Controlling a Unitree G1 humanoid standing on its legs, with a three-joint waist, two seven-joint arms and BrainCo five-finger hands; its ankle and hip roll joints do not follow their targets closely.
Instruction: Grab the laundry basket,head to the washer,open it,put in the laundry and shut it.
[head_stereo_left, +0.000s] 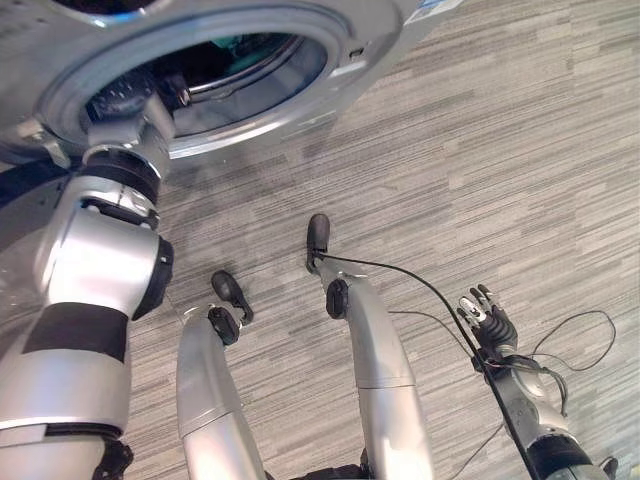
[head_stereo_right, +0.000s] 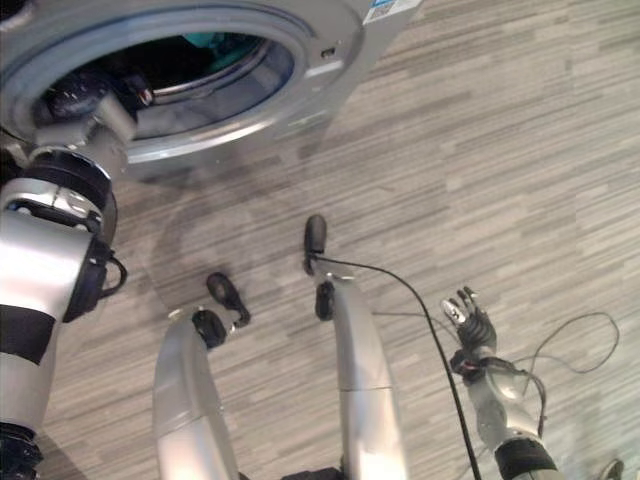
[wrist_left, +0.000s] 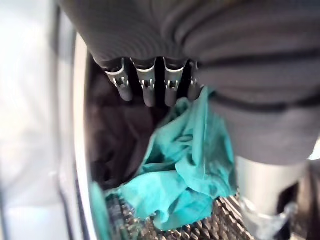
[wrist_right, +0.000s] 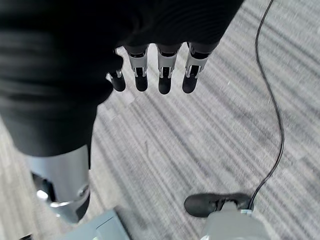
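The left hand (wrist_left: 150, 87) reaches into the washer (head_stereo_left: 330, 85) – fingers loose – dropping teal laundry (wrist_left: 185, 165); the right hand (wrist_right: 150, 75) hangs open.

Grey striped carpet floor (head_stereo_left: 520, 150); washer (head_stereo_left: 330, 75) stands on it.

Laundry spot indoors, prob. a home or test flat. A silver front-load washer (head_stereo_left: 300, 60) stands w/ its round port open; inside, the perforated metal drum (wrist_left: 225, 220) holds a teal cloth (wrist_left: 185, 175) and sth dark behind it. Floor (head_stereo_left: 500, 150) is grey striped carpet, laid wall-to-wall as far as seen. No way to tell home from lab beyond that.
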